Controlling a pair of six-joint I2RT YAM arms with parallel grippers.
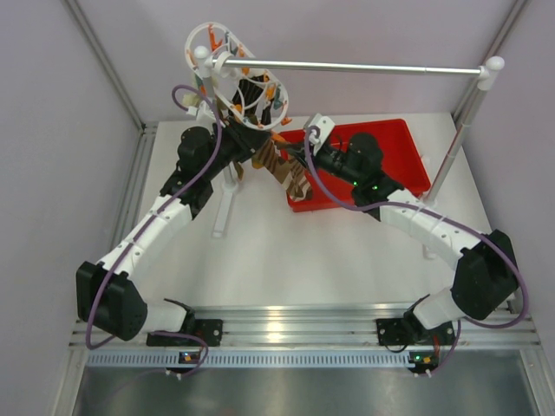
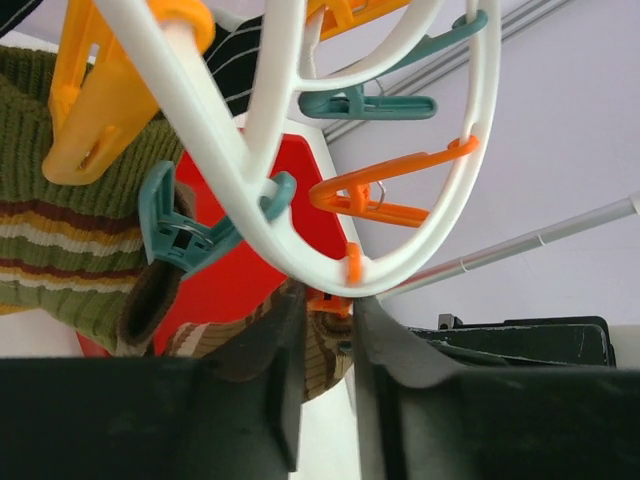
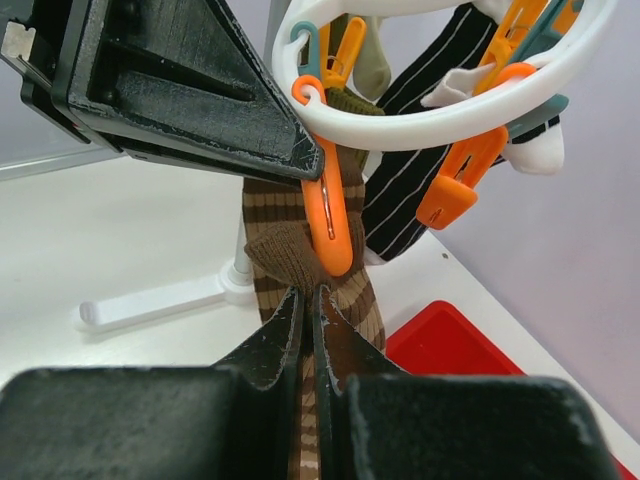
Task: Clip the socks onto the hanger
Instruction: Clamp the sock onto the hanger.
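The white ring hanger (image 1: 227, 76) hangs from the rail at the back left, with orange and teal clips. My left gripper (image 1: 250, 154) is up under the ring (image 2: 230, 190) and is slightly open at an orange clip (image 2: 332, 300). My right gripper (image 1: 299, 166) is shut on a brown striped sock (image 3: 280, 240) and holds its cuff against the tip of that orange clip (image 3: 332, 225). The sock (image 1: 279, 165) hangs between the two grippers. An olive striped sock (image 2: 60, 250) and a black pinstriped sock (image 3: 410, 200) hang from other clips.
A red tray (image 1: 395, 147) lies at the back right, under my right arm. The silver rail (image 1: 364, 68) spans the back on white-capped posts. A white stand foot (image 1: 223, 212) lies on the table below the hanger.
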